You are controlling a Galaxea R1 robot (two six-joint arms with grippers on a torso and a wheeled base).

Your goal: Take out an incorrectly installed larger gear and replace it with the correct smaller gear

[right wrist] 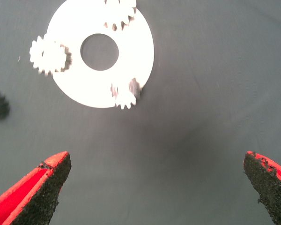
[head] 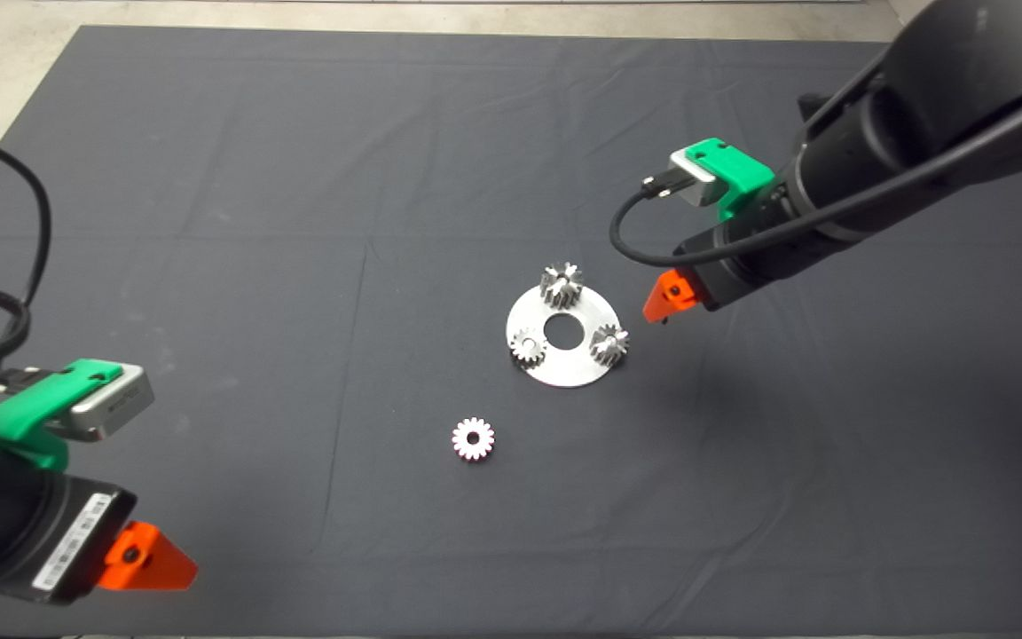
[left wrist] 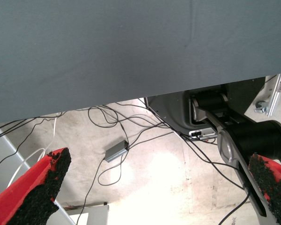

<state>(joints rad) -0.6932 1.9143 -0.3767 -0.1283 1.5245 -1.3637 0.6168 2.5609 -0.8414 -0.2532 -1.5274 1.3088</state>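
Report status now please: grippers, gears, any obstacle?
Right gripper open, hovering beside the disc, holding nothing. Left gripper open, parked lower left. Larger gear on disc; smaller gear loose on mat. Nothing blocking.

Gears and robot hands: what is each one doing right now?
larger gear: sitting on the disc, far side.
smaller gear: lying flat on the mat, alone.
steel disc: flat, carrying three gears.
right end effector: open, beside the disc.
left end effector: open, empty, parked at the mat's near left edge.
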